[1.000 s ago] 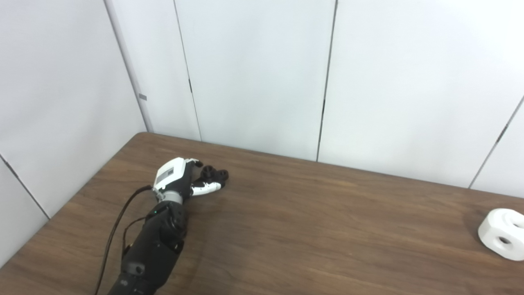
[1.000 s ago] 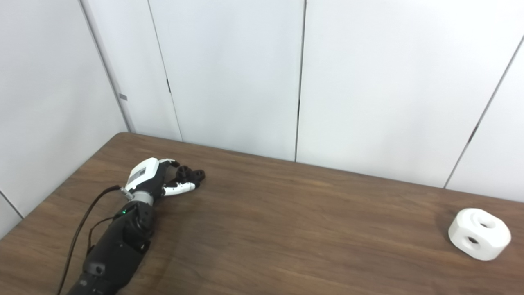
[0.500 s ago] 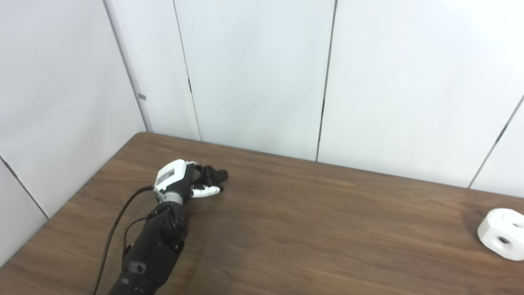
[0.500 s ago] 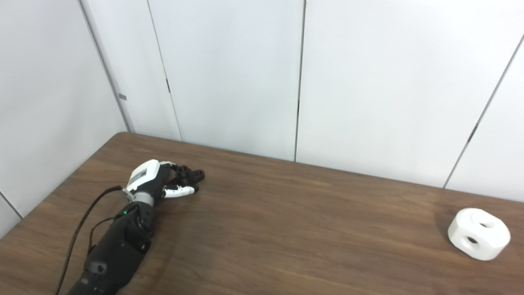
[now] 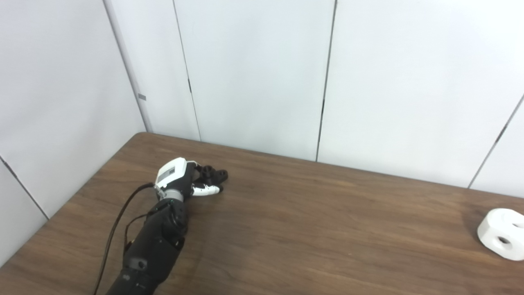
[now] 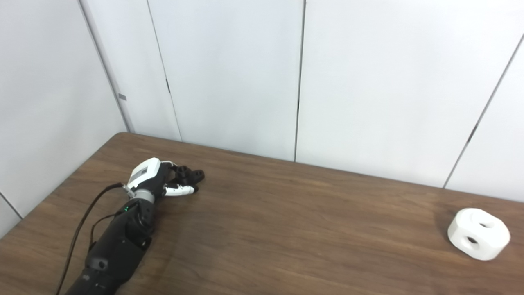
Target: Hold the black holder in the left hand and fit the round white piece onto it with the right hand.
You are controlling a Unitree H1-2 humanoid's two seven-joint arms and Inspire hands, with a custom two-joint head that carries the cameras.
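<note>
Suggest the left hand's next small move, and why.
Probably finish closing the left hand on the holder and lift it. The fingers wrap the holder, which sits on the table; the white piece lies untouched far right, right hand out of view.

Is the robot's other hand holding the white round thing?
No, the round white piece sits alone on the table, with no hand near it.
</note>
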